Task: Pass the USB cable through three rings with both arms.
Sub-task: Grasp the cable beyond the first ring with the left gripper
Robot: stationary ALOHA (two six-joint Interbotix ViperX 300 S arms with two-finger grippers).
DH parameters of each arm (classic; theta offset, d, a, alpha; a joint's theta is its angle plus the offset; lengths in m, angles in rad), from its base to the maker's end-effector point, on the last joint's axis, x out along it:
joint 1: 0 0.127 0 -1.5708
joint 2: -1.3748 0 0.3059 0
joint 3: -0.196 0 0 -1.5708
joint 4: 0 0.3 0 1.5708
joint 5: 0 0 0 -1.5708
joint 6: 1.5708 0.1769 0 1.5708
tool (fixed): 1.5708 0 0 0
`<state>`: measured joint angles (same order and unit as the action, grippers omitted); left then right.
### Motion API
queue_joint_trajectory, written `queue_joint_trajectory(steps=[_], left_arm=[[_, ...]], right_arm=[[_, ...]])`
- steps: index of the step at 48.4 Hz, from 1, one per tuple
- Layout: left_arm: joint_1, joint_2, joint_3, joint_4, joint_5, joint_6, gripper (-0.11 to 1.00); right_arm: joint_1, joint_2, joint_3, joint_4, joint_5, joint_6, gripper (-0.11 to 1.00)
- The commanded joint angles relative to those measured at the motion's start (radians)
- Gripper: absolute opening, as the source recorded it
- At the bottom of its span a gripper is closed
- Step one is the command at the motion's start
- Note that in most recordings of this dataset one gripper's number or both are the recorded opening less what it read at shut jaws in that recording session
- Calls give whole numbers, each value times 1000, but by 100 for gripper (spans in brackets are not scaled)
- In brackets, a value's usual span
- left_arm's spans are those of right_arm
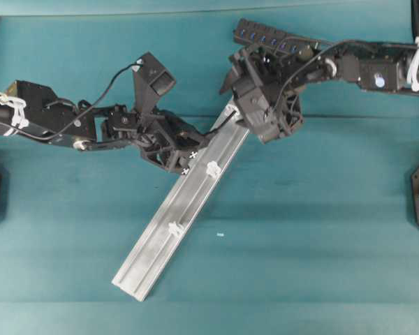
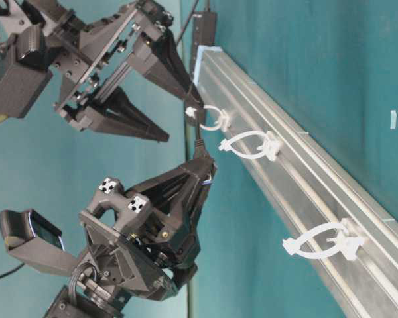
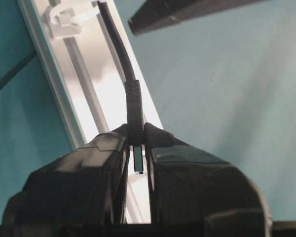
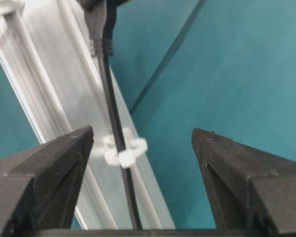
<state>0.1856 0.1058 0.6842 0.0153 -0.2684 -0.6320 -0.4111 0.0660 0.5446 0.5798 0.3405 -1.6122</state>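
The aluminium rail (image 1: 169, 227) is bare brushed metal, silvery, with fine lengthwise streaks and a bright sheen where light strikes it, and the white rings (image 2: 251, 145) clipped to it look like smooth, slightly glossy moulded plastic. The USB cable (image 3: 119, 52) has a smooth black rubbery jacket with a ribbed collar, while its plug shows a small shiny metal tip. Both grippers' fingers (image 4: 239, 170) are matt black plastic with a faintly grainy surface, and the table cover (image 1: 321, 230) is dull teal cloth.
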Motion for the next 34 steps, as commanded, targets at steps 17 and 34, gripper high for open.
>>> queue_joint_trajectory(steps=[17,34], left_arm=[[-8,-18,-20,3,-9,-3,8],[-8,0,-41,3,-9,-3,8]], right_arm=[[35,15,5,2,-26,17,76],[63,48,2,2,-84,17,72]])
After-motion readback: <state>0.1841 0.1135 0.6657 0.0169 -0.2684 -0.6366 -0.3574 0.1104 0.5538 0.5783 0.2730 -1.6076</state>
